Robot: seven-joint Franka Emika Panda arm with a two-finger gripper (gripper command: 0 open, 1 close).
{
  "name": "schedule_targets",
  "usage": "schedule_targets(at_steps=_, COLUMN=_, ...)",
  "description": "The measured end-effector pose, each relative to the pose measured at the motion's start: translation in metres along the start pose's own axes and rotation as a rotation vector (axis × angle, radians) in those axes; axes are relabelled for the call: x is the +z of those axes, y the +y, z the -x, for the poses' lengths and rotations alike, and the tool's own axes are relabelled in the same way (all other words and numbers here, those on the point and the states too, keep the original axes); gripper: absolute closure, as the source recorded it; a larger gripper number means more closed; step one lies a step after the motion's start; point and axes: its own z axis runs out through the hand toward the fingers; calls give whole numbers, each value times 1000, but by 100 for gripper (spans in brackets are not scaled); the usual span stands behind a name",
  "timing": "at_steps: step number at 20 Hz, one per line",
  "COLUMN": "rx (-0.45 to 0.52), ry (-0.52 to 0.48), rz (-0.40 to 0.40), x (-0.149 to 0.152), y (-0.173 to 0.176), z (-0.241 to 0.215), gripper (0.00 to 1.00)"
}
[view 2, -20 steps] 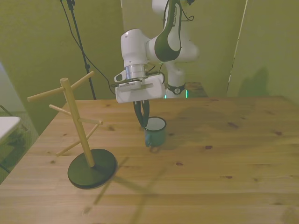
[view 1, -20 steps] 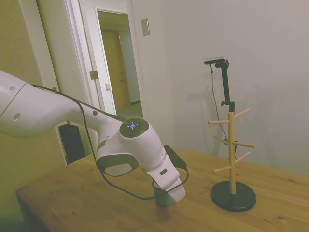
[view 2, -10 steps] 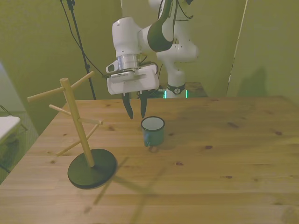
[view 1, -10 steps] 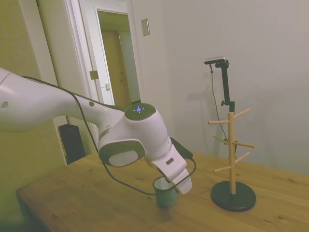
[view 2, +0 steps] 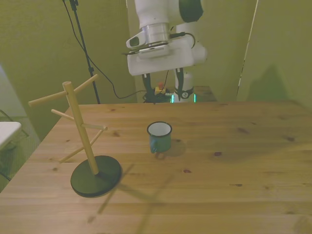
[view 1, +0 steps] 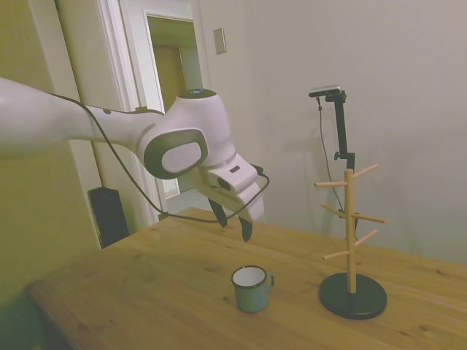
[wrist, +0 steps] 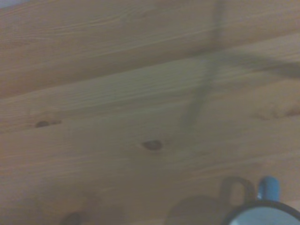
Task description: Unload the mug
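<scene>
Teal enamel, one mug (view 2: 160, 137): we log it upright on the desk (view 2: 234, 165), handle turned toward the near edge, roughly midway between the side edges and closer to the far edge than the near one. One second ago the gripper (view 2: 162, 87) was down at the mug with its fingers at the rim; half a second ago it had lifted clear just beside it. We now find it raised well above the desk, still roughly over the mug, fingers spread apart and holding nothing. The mug has not shifted across the three readings.

In the side view the gripper (view 1: 232, 224) hangs above and behind the mug (view 1: 252, 288), clear air between them. The wrist view catches only a blurred arc of the mug's rim (wrist: 262, 216) and its handle against bare wood.

Surroundings: one wooden mug tree (view 2: 84, 136) on a dark round base stands near the edge at the front view's left, well apart from the mug; we count six pegs in the side view, all bare (view 1: 350, 240). Nothing lies between mug and gripper.

Count: one mug, one mug tree, one gripper.
</scene>
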Motion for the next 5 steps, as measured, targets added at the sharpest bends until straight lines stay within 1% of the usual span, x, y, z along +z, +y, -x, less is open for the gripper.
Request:
schedule_targets(at_steps=3, rx=-73, ry=-51, rz=37, x=27, y=-44, z=13, gripper=0)
schedule_targets(at_steps=5, rx=-103, ry=-76, rz=51, x=38, y=-61, z=17, gripper=0)
